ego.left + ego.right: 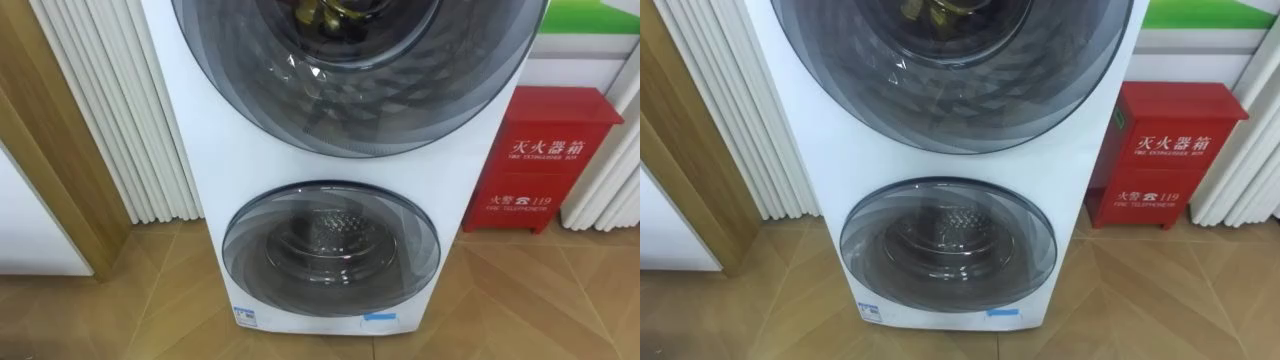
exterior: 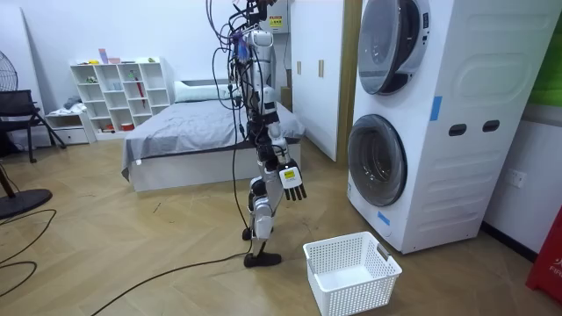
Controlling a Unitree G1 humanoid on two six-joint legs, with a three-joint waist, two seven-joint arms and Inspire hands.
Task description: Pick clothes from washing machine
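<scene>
Hardly anything of the task looks done. The washer [image 2: 457, 123] is a stack with two round glass doors, and both appear shut: the upper door [image 1: 360, 70] and the lower door [image 1: 330, 250]. Behind the upper glass, at the very top of the eye view, sits a crumpled yellowish and dark mass that I take to be the clothes [image 1: 325, 12]. How many pieces there are cannot be told. The lower drum shows bare perforated metal and looks empty.

In the room view the robot stands upright on the wood floor, facing the washer from a little way off, with the bed [image 2: 189, 140] behind it. One hand [image 2: 293, 186], the right going by its body, hangs at hip height with its fingers straight and slack. It grasps nothing and is well apart from either door.

The white basket [image 2: 360, 297] stands on the floor off to the robot's right, by the front corner of the washer, and it is empty.

What is left, as I judge it, is to step closer, open the upper door, reach in, pull the clothes out and drop them in the basket.

Count: one washer stack, two doors, one basket, one red cabinet [image 1: 540, 160] beside the washer, one bed
</scene>
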